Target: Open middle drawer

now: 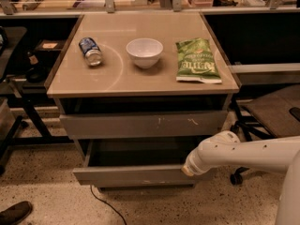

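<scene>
The middle drawer (136,175) is pulled out below the table top. Its plain grey front sits forward of the cabinet and its dark inside (136,153) shows. My white arm (243,153) reaches in from the right. The gripper (187,170) is at the right end of the drawer front's top edge, touching or just over it. Above it is a taller grey drawer front with white scratch marks (143,124), which is pushed in.
On the tan table top (112,76) lie a tipped can (90,51), a white bowl (145,52) and a green chip bag (197,61). An office chair (274,111) stands to the right. A shoe (15,213) is at the lower left, and a cable (105,205) lies on the floor.
</scene>
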{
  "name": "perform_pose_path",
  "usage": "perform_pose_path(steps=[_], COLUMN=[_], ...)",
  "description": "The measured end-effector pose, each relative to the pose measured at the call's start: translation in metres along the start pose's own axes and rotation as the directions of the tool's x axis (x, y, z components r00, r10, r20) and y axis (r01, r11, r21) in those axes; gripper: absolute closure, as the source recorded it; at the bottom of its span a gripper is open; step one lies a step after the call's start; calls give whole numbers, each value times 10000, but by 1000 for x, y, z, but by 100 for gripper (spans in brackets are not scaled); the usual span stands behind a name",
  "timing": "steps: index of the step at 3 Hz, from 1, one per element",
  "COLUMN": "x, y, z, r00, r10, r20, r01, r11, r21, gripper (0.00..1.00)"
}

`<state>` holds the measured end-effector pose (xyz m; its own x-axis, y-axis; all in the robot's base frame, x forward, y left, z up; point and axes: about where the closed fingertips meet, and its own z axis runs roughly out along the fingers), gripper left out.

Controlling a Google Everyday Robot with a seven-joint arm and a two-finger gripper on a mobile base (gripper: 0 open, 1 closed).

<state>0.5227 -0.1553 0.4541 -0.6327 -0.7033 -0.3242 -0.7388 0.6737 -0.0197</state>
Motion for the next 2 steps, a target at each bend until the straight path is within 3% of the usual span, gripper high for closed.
perform_pose_path(steps=[1, 2], x=[25, 56], y=[19, 44], z=[-14, -13], r00=[9986, 9938], r10=[442, 734], r20=[-289, -836], r01=[-441, -756], r11=[9990, 9969], r21=[12, -227], gripper=[100, 81])
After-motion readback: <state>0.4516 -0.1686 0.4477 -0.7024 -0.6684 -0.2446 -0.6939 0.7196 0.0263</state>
